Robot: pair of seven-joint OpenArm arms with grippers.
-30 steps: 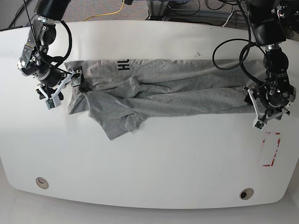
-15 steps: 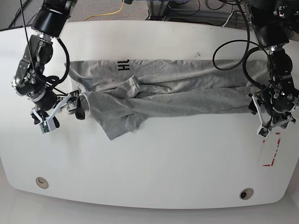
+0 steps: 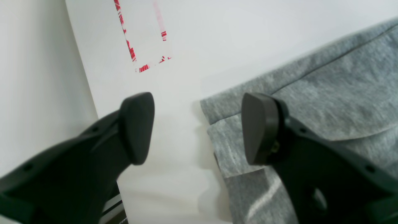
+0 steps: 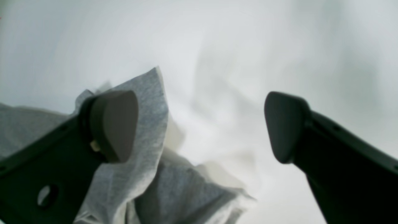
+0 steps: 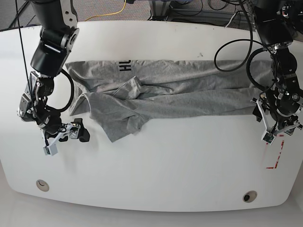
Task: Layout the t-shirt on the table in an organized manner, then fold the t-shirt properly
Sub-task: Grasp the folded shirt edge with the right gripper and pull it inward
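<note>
t-shirt [image 5: 170, 92] hem edge — bare table [image 5: 180, 161] below.

T-shirt [image 5: 189, 92]: we are seeing heather grey, black lettering.
Table [image 5: 165, 161]: we are seeing glossy white.
Mark [image 5: 275, 153]: red dashes.
Fingers [image 3: 136, 127]: dark grey.

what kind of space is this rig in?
Probably a robotics lab: a white table with a red taped mark, a t-shirt as test item, and loose cables on carpet behind.
</note>
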